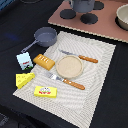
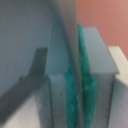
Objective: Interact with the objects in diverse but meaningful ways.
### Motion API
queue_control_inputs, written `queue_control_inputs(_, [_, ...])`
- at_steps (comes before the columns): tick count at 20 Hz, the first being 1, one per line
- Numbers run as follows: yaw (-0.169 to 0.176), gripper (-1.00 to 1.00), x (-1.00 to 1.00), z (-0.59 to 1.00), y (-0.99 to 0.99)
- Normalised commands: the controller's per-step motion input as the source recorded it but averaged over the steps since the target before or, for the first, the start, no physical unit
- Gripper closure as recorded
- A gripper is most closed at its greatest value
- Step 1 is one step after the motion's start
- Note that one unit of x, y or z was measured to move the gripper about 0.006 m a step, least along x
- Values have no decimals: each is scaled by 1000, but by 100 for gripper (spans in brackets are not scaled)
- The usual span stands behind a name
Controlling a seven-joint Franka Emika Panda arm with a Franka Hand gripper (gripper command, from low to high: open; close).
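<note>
In the wrist view my gripper (image 2: 76, 60) is shut on a thin, curved dark grey rim (image 2: 74, 40) that runs between its green pads (image 2: 85, 95). This looks like the rim of the grey pot (image 1: 82, 4) at the top edge of the exterior view, where the gripper itself is out of frame. Far from the gripper, at the exterior view's left, are the dark grey long-handled pan (image 1: 45, 36), pale blue milk carton (image 1: 24, 60), orange-brown bread loaf (image 1: 44, 61), holed cheese wedge (image 1: 24, 79) and flat yellow box (image 1: 45, 91).
A woven beige placemat (image 1: 100, 80) carries a round tan plate (image 1: 69, 67), a knife (image 1: 80, 56) and a fork (image 1: 67, 80), both orange-handled. Behind it is a pinkish stove board (image 1: 102, 27) with black burners (image 1: 89, 19) and a pale bowl (image 1: 123, 17).
</note>
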Motion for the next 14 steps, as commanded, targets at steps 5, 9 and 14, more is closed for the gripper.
queue_control_inputs(5, [0,100,-594,-2,-32])
queue_control_inputs(9, [0,100,-526,-6,-20])
queue_control_inputs(14, [0,100,-357,-30,-45])
